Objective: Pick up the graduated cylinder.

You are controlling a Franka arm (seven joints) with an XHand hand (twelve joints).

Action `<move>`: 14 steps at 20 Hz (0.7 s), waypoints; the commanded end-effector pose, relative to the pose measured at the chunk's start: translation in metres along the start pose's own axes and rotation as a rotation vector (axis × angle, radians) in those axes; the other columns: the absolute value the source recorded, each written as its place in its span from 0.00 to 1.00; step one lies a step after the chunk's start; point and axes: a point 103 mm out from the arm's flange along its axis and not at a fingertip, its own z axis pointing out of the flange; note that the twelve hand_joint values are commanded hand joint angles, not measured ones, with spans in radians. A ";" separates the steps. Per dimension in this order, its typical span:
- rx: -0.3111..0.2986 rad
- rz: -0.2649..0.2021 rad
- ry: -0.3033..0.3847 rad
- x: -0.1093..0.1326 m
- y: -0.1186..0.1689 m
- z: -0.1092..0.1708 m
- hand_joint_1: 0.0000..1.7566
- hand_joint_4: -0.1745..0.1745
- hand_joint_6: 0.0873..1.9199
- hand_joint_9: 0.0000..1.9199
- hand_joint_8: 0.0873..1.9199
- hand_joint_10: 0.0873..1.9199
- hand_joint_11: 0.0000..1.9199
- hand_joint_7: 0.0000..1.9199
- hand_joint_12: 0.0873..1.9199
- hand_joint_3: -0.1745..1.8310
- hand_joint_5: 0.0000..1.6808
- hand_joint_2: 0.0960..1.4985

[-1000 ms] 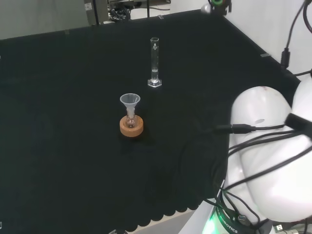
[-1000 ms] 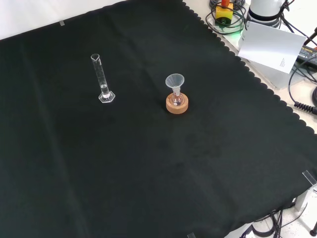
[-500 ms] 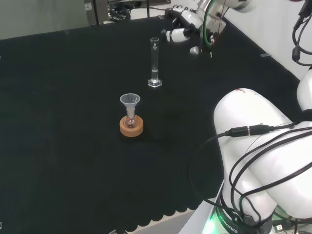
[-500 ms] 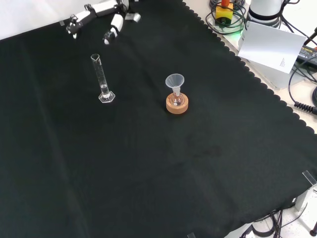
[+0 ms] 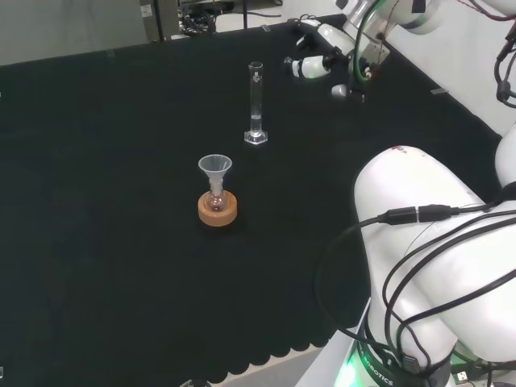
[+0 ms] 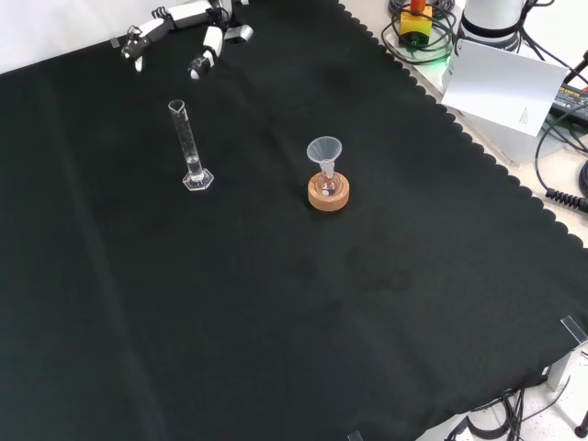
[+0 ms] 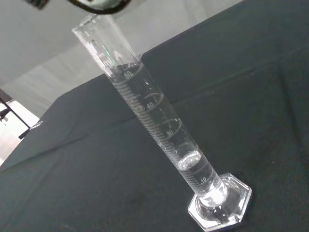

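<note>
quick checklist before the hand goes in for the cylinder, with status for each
1. The clear glass graduated cylinder stands upright on its hexagonal base: ok.
2. The black and white hand is open, fingers spread: ok.
3. The hand holds nothing and is clear of the cylinder: ok.
4. The path from hand to cylinder is bare black cloth in the front view: ok.
5. The clear funnel in a small flask on the cork ring stand stands well apart from the cylinder: ok.
6. The cylinder holds a little clear liquid near the bottom in the wrist view, so keep it vertical: ok.
</note>
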 end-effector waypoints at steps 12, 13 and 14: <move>0.084 -0.098 0.155 -0.020 0.004 0.081 0.54 0.36 0.00 0.30 0.31 0.28 0.16 0.17 0.68 0.38 0.27 0.41; 0.084 -0.103 0.167 -0.020 0.005 0.084 0.54 0.36 0.00 0.30 0.31 0.28 0.16 0.17 0.68 0.38 0.27 0.41; 0.083 -0.104 0.176 -0.020 0.005 0.087 0.54 0.36 0.00 0.30 0.31 0.28 0.17 0.17 0.67 0.38 0.27 0.41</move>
